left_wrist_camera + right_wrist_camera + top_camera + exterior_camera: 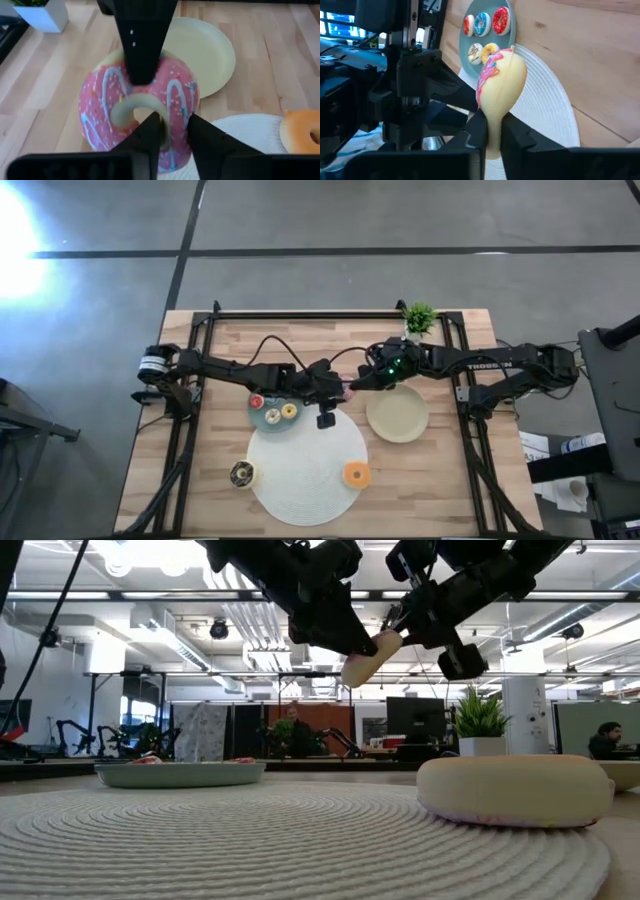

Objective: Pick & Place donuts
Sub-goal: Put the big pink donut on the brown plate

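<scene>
The pink-frosted donut (140,105), with a cream underside (502,85), hangs in the air between both grippers, above the table between the teal plate (262,420) and the beige plate (397,415). My left gripper (172,122) reaches in from the table's left and my right gripper (492,127) from the right; both are shut on this donut. The orange donut (356,474) lies on the white mat (305,465). The dark brown donut (242,474) sits at the mat's left edge. Several tiny donuts (482,22) lie on the teal plate. My left gripper holds the pink donut by one side of its ring (175,137), one finger (150,132) in the hole and the other (202,135) outside the rim. It comes slanting down from the table's left. The donut is lifted clear. My right gripper pinches the ring's opposite side (492,120) between its two fingers, one on the frosted face (142,50) and one on the cream underside. It comes from the table's right. The donut stands on edge, clear of the table.
A small potted plant (420,317) stands at the table's far edge, behind the right arm. Black frame rails (190,430) run along both table sides. In the low view the orange donut (515,790) sits close in front, and people show in the room behind.
</scene>
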Controlling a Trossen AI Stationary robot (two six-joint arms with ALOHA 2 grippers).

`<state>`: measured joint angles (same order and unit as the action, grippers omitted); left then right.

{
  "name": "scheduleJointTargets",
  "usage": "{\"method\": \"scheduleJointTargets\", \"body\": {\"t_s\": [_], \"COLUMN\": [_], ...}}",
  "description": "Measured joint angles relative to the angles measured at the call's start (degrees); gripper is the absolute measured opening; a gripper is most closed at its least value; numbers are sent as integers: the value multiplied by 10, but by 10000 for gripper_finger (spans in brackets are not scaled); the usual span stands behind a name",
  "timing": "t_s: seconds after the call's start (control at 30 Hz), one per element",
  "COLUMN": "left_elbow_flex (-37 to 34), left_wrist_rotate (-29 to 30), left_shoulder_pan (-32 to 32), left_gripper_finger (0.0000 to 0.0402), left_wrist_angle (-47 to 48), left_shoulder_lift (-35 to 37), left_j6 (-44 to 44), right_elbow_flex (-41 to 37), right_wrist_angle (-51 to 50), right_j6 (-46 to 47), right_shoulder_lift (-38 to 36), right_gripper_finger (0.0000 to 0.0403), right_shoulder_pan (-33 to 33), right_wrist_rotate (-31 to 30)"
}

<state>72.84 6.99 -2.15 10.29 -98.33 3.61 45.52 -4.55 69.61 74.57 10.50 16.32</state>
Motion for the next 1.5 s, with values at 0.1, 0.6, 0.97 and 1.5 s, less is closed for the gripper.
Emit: {"method": "scheduleJointTargets", "body": {"t_s": [0.1, 0.6, 0.97, 1.5], "left_elbow_flex": [0, 0, -2, -9], "left_wrist_rotate": [7, 81, 84, 85], "left_shoulder_pan": [-3, -16, -22, -23], "left_gripper_finger": [104, 167, 168, 168], "left_wrist_angle": [15, 144, 164, 179], "left_shoulder_lift": [4, 58, 67, 67], "left_j6": [3, 46, 61, 85], "right_elbow_flex": [0, 1, -27, -104], "right_wrist_angle": [-10, -310, -395, -246], "right_j6": [-1, -51, -80, -104], "right_shoulder_lift": [-5, -91, -143, -91], "right_gripper_finger": [15, 18, 18, 18], "right_shoulder_pan": [0, -1, -1, -1], "right_wrist_rotate": [-16, -60, -54, -62]}}
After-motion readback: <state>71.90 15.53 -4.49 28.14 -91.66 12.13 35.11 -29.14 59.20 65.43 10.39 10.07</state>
